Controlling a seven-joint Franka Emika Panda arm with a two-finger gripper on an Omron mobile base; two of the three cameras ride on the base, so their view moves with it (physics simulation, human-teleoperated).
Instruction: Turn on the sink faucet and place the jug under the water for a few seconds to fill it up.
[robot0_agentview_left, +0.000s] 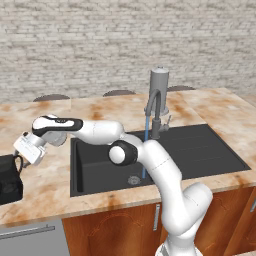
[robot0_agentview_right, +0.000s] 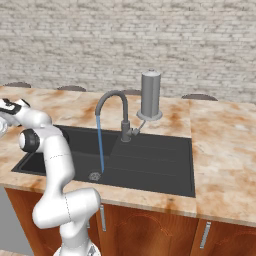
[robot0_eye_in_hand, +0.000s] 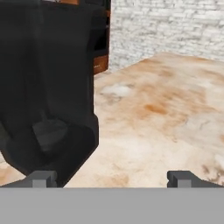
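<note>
A white robot arm reaches far to its left across a marble-patterned bench (robot0_agentview_left: 210, 112) toward a small black jug (robot0_agentview_left: 10, 177), which stands upright at the bench's left end, well apart from the sink (robot0_agentview_left: 215, 150). The tap (robot0_agentview_left: 154, 107) is already running — a thin blue stream of water (robot0_agentview_left: 145, 150) falls from the arched spout to the drain. That leaves the jug to be picked up and brought under the flow.

The gripper (robot0_agentview_left: 21, 156) hangs just beside the jug's handle side, its jaws spread wide and holding nothing. In the hand view the jug (robot0_eye_in_hand: 48, 87) looms dark and close, off to one side: it sits in front of the left finger tip (robot0_eye_in_hand: 41, 179) rather than between the two, while the right tip (robot0_eye_in_hand: 181, 178) faces bare bench.

To do this step well, the gripper likely needs to shift sideways until the jug's waisted body lies squarely between the fingers, then ease forward before closing. The jug looks about as wide as the open jaws, so there is little margin — a slight misalignment could nudge or tip it. Gripping the narrow waist, clear of the thin loop handle, and keeping the jug upright on the way to the stream would seem the safest course.
</note>
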